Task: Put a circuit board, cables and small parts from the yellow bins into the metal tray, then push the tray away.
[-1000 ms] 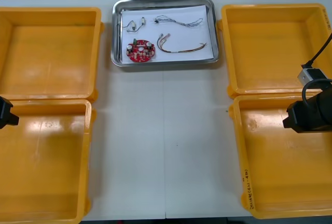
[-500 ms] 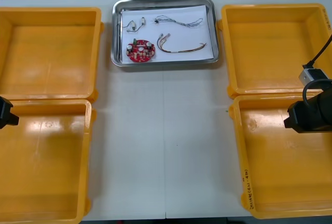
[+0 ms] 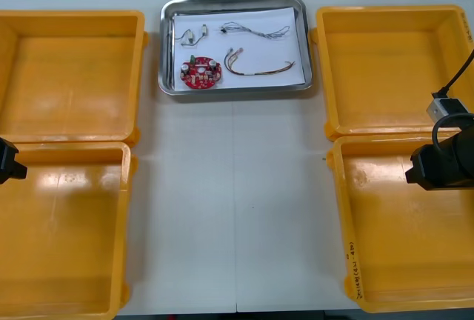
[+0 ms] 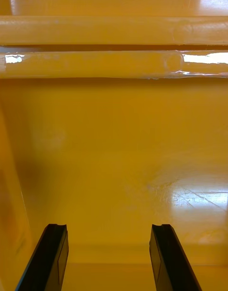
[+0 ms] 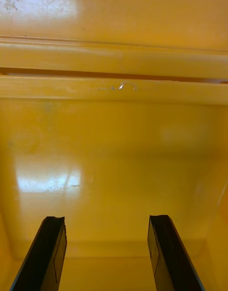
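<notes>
The metal tray (image 3: 167,46) sits at the table's far middle, white inside. In it lie a round red circuit board (image 3: 201,72), a red and yellow cable (image 3: 259,67), a thin dark cable (image 3: 255,32) and small metal parts (image 3: 191,35). My left gripper (image 5: 108,258) hangs open over the bare floor of the near left yellow bin (image 3: 63,231), nothing between its fingers. My right gripper (image 4: 110,260) is open too, above the bare floor of the near right yellow bin (image 3: 407,238). In the front view the right arm (image 3: 441,164) enters from the right edge.
Two more yellow bins stand at the far left (image 3: 70,72) and far right (image 3: 392,68), both bare inside. A wide strip of light table (image 3: 233,209) runs between the bins, from the tray down to the near edge.
</notes>
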You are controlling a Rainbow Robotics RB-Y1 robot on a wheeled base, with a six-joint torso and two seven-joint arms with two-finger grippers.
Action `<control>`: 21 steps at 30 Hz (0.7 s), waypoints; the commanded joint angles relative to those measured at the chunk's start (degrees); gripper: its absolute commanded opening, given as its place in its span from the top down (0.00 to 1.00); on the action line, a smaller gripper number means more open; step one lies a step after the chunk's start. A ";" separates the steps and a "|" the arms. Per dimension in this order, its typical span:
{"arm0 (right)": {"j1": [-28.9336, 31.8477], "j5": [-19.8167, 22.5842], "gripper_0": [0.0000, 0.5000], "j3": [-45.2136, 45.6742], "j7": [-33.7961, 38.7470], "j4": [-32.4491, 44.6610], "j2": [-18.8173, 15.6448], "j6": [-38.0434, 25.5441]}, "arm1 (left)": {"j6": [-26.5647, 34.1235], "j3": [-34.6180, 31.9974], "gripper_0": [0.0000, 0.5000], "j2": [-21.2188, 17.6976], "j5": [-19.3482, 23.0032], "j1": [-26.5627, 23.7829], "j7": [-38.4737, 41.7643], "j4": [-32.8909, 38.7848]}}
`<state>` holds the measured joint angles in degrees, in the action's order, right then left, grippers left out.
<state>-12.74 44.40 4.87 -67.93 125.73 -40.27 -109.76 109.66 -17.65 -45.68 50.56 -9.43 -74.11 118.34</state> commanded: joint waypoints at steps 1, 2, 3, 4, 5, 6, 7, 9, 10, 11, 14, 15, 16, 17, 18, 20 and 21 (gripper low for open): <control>0.70 -0.46 0.00 1.89 2.19 1.88 -2.09 -0.24 | 0.34 -1.68 0.00 -2.66 0.42 0.82 -4.82 1.63; 0.70 -0.46 0.00 1.89 2.19 1.88 -2.09 -0.24 | 0.34 -1.68 0.00 -2.66 0.42 0.82 -4.82 1.63; 0.70 -0.46 0.00 1.89 2.19 1.88 -2.09 -0.24 | 0.34 -1.68 0.00 -2.66 0.42 0.82 -4.82 1.63; 0.70 -0.46 0.00 1.89 2.19 1.88 -2.09 -0.24 | 0.34 -1.68 0.00 -2.66 0.42 0.82 -4.82 1.63; 0.70 -0.46 0.00 1.89 2.19 1.88 -2.09 -0.24 | 0.34 -1.68 0.00 -2.66 0.42 0.82 -4.82 1.63; 0.70 -0.46 0.00 1.89 2.19 1.88 -2.09 -0.24 | 0.34 -1.68 0.00 -2.66 0.42 0.82 -4.82 1.63; 0.70 -0.46 0.00 1.89 2.19 1.88 -2.09 -0.24 | 0.34 -1.68 0.00 -2.66 0.42 0.82 -4.82 1.63; 0.70 -0.46 0.00 1.89 2.19 1.88 -2.09 -0.24 | 0.34 -1.68 0.00 -2.66 0.42 0.82 -4.82 1.63; 0.70 -0.46 0.00 1.89 2.19 1.88 -2.09 -0.24 | 0.34 -1.68 0.00 -2.66 0.42 0.82 -4.82 1.63; 0.70 -0.46 0.00 1.89 2.19 1.88 -2.09 -0.24 | 0.34 -1.68 0.00 -2.66 0.42 0.82 -4.82 1.63; 0.70 -0.46 0.00 1.89 2.19 1.88 -2.09 -0.24 | 0.34 -1.68 0.00 -2.66 0.42 0.82 -4.82 1.63; 0.70 -0.46 0.00 1.89 2.19 1.88 -2.09 -0.24 | 0.34 -1.68 0.00 -2.66 0.42 0.82 -4.82 1.63; 0.70 -0.46 0.00 1.89 2.19 1.88 -2.09 -0.24 | 0.34 -1.68 0.00 -2.66 0.42 0.82 -4.82 1.63; 0.70 -0.46 0.00 1.89 2.19 1.88 -2.09 -0.24 | 0.34 -1.68 0.00 -2.66 0.42 0.82 -4.82 1.63; 0.70 -0.46 0.00 1.89 2.19 1.88 -2.09 -0.24 | 0.34 -1.68 0.00 -2.66 0.42 0.82 -4.82 1.63; 0.70 -0.46 0.00 1.89 2.19 1.88 -2.09 -0.24 | 0.34 -1.68 0.00 -2.66 0.42 0.82 -4.82 1.63; 0.70 -0.46 0.00 1.89 2.19 1.88 -2.09 -0.24 | 0.34 -1.68 0.00 -2.66 0.42 0.82 -4.82 1.63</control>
<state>-12.72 44.40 4.87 -67.93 125.73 -40.27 -109.76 109.66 -17.65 -45.68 50.56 -9.43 -74.11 118.34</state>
